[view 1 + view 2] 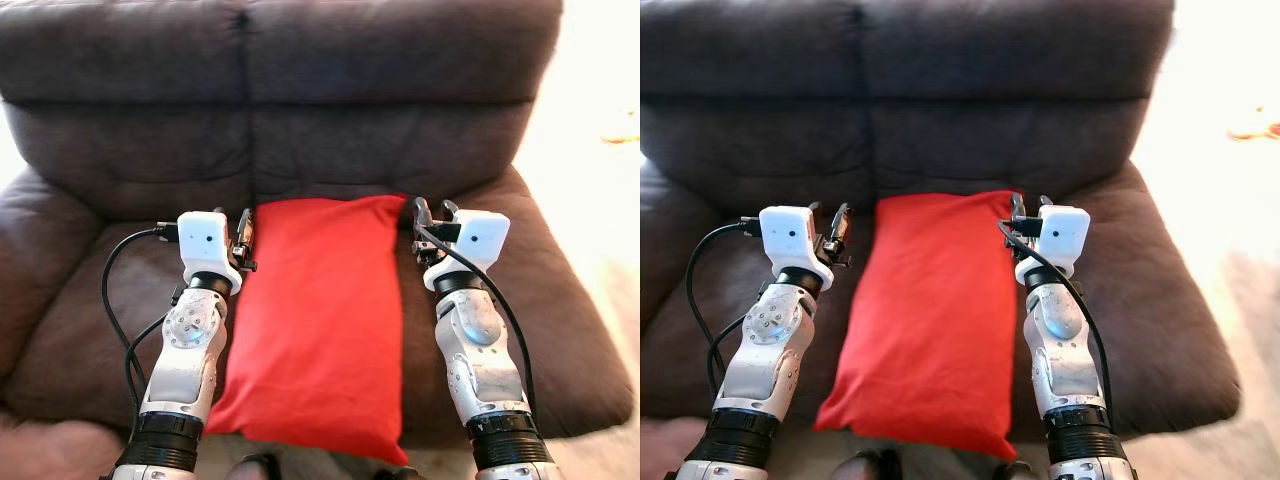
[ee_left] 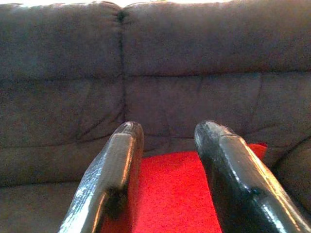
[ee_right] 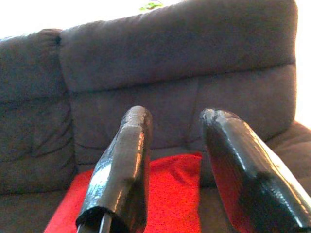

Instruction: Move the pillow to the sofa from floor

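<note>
A long red pillow [image 1: 318,320] lies on the seat of the dark brown sofa [image 1: 300,120], its far end against the backrest and its near end hanging over the front edge. My left gripper [image 1: 243,232] hovers beside the pillow's far left corner. My right gripper [image 1: 432,215] is by the far right corner. In the wrist views both pairs of black fingers [image 2: 116,165] [image 3: 126,160] stand open with nothing between them, with the pillow [image 2: 170,194] [image 3: 170,194] below and beyond.
The sofa's armrests [image 1: 30,250] rise on both sides, and the backrest [image 1: 280,60] stands close ahead. Bright pale floor [image 1: 600,180] lies to the right of the sofa, with a small orange object [image 1: 622,128] on it.
</note>
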You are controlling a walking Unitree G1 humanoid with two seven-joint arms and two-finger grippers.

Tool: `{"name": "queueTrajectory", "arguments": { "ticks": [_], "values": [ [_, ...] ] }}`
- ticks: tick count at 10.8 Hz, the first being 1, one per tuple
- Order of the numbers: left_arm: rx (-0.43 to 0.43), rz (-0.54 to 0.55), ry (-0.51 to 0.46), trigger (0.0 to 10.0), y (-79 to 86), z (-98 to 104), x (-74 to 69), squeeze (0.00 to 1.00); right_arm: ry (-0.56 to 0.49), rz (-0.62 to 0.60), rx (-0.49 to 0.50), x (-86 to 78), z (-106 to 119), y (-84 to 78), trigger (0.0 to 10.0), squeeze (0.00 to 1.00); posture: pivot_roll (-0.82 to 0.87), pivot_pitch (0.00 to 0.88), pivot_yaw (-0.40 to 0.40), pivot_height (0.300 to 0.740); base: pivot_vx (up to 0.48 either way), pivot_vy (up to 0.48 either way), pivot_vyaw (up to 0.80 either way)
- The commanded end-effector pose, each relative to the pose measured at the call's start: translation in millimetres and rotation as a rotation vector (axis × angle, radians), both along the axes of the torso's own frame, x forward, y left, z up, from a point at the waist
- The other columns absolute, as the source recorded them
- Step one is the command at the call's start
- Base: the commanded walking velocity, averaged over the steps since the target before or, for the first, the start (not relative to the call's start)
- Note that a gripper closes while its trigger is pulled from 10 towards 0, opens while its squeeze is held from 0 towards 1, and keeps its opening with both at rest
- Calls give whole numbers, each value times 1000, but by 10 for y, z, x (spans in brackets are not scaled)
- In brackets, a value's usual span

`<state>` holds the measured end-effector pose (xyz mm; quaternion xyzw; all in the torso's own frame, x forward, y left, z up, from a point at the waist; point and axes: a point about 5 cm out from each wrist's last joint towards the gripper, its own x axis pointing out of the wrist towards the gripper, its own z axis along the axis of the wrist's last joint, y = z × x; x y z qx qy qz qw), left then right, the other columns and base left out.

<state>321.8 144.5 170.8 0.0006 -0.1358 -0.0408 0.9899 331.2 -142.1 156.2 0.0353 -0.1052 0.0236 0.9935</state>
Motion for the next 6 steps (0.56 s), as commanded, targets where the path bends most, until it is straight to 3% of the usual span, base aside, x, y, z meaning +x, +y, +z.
{"name": "queueTrajectory", "arguments": {
  "ticks": [1, 6],
  "values": [
    [14, 10, 0, 10000, 17, 1, 1, 0, -3, 1, 6, -8, 10, 1, 10000, 0, 58, 143, 37, 690, 0, 0, 0],
    [17, 13, 3, 10000, 25, -10, 0, 0, -3, 4, -1, -11, 1, 11, 10000, 0, 56, 138, 37, 690, 0, 0, 0]
  ]
}}
